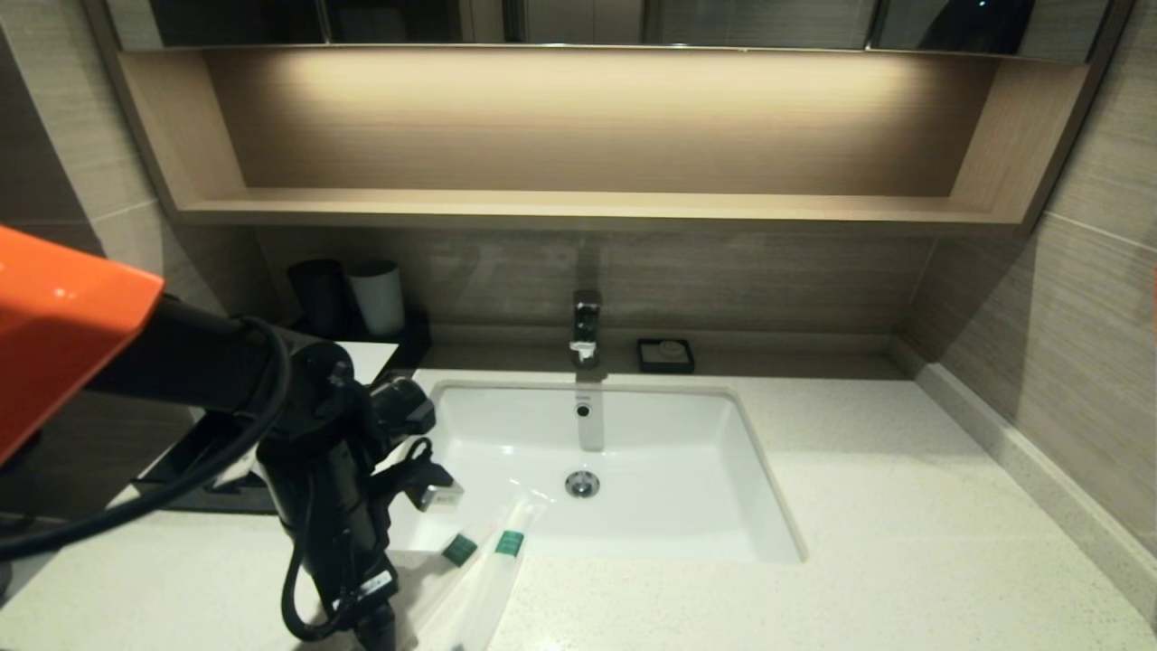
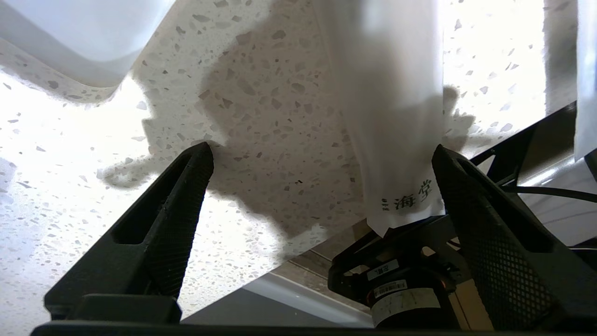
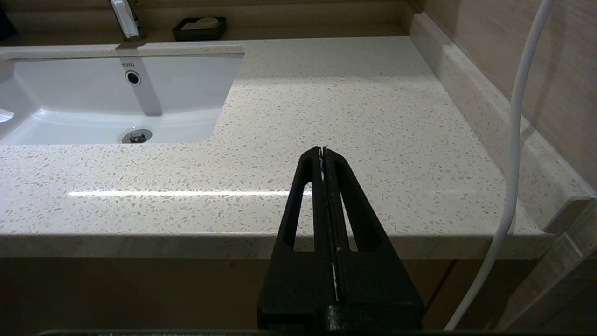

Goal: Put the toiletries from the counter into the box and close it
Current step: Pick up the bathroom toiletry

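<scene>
Two toiletries sachets (image 1: 479, 579), translucent white with green bands, lie on the speckled counter (image 1: 904, 506) at the sink's front left corner. My left arm (image 1: 325, 488) reaches down over their near ends. In the left wrist view my left gripper (image 2: 322, 151) is open, its tips close to the counter (image 2: 70, 186). One sachet (image 2: 392, 116) lies between the fingers, close to one fingertip (image 2: 440, 158), and a second sachet (image 2: 585, 70) lies outside them. The box (image 1: 375, 357), black with a white top, sits at the back left, mostly hidden by the arm. My right gripper (image 3: 322, 150) is shut and empty at the counter's front edge.
A white sink (image 1: 777, 533) with a faucet (image 1: 586, 325) sits mid-counter. A small black soap dish (image 1: 665, 354) stands behind it, and two cups (image 1: 348, 297) stand at the back left. A wooden wall shelf (image 1: 578, 208) hangs above. A white cable (image 3: 513, 140) runs beside the right gripper.
</scene>
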